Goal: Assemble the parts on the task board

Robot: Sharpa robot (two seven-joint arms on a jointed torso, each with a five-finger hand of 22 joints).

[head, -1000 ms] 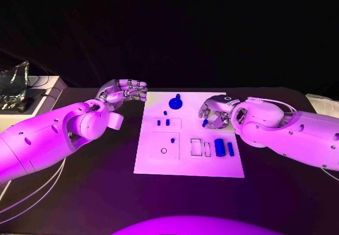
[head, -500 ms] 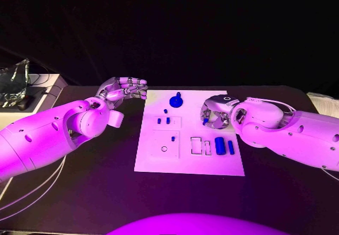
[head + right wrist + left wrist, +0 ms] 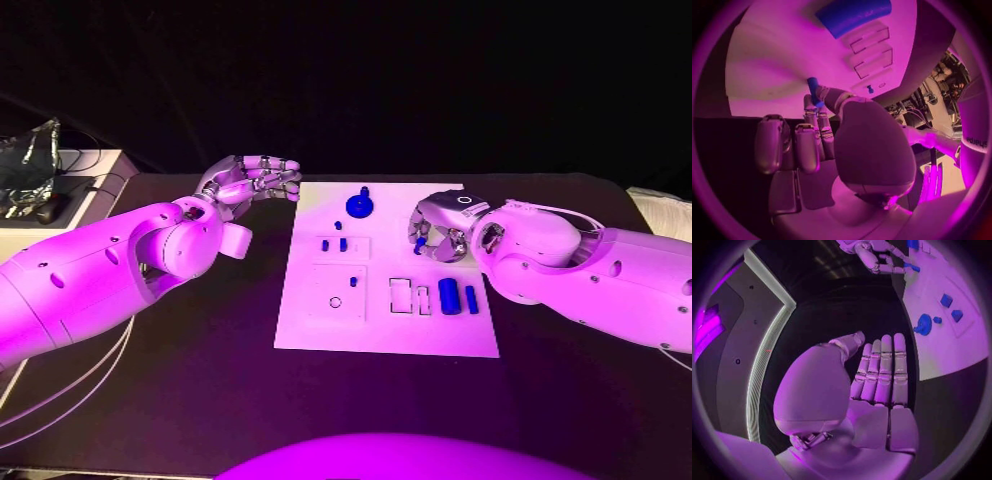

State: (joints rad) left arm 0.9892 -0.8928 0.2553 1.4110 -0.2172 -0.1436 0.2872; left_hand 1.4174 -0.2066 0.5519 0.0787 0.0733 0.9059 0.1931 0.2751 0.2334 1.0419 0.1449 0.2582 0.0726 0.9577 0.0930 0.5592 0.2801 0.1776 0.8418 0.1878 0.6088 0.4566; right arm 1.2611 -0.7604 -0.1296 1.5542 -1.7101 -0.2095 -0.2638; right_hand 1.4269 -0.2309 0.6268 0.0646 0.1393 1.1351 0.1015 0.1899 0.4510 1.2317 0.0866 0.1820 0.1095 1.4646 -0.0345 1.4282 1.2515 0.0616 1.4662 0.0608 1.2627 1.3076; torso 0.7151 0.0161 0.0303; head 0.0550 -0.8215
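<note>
Nothing much has moved: right hand now pinches a small blue part above the task board's right edge; next, fit it in. Left hand waits, fingers nearly straight, holding nothing

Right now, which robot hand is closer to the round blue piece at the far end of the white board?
It's close; the right hand looks slightly nearer; the left is off the task board's left edge. The right hand holds a small part right of the round blue piece.
</note>
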